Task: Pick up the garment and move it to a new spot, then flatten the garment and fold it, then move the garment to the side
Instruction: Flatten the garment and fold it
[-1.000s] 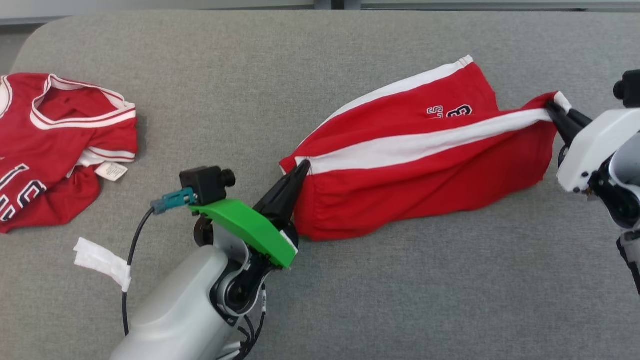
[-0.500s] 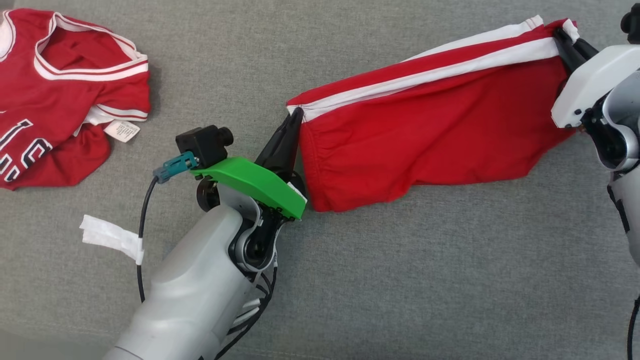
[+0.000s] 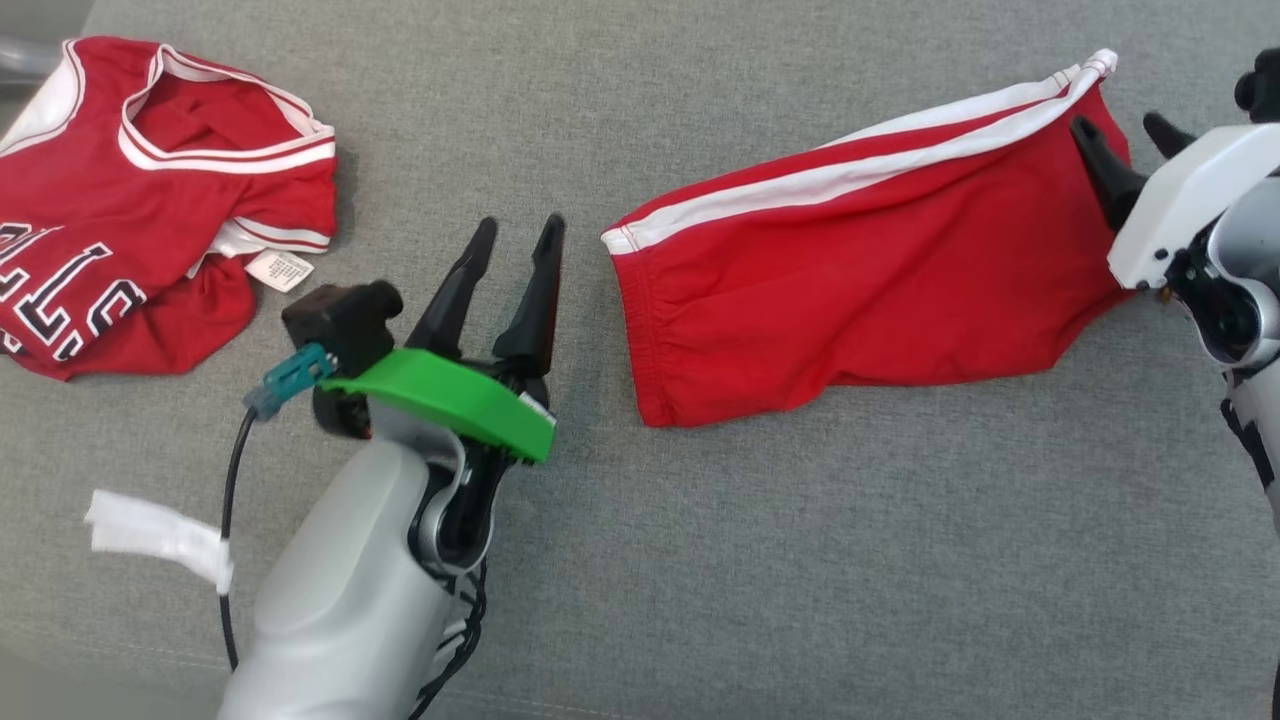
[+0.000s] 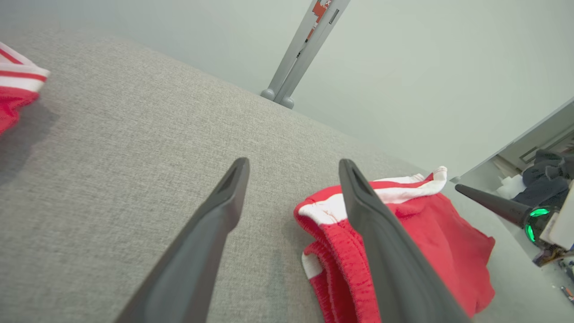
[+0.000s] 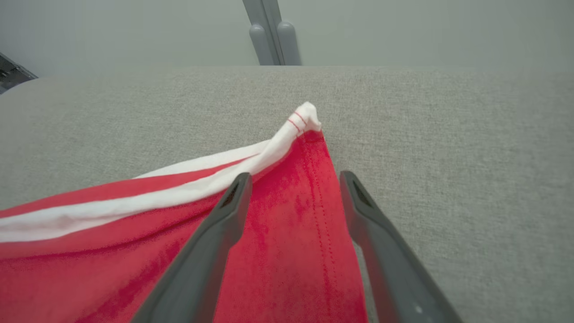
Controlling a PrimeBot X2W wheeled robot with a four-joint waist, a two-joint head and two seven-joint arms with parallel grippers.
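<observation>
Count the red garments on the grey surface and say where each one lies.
2. The red shorts lie spread out at the right of the head view. The red jersey lies crumpled at the upper left. More could lie beyond the frame.

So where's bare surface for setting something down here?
Bare grey surface runs wide below the shorts, and between jersey and shorts beyond the left end effector. Crowded: right edge, right end effector over the shorts' corner.

Shorts [image 3: 850,300]: red, with a white stripe along one edge.
Jersey [image 3: 150,230], left of shorts: red, white-and-red striped trim, black letters outlined white, white label [image 3: 278,270].
Surface [image 3: 800,560] under shorts: grey weave.
Wrist cover [image 3: 450,400], left of shorts: bright green.
Connector [image 3: 285,378]: teal.
</observation>
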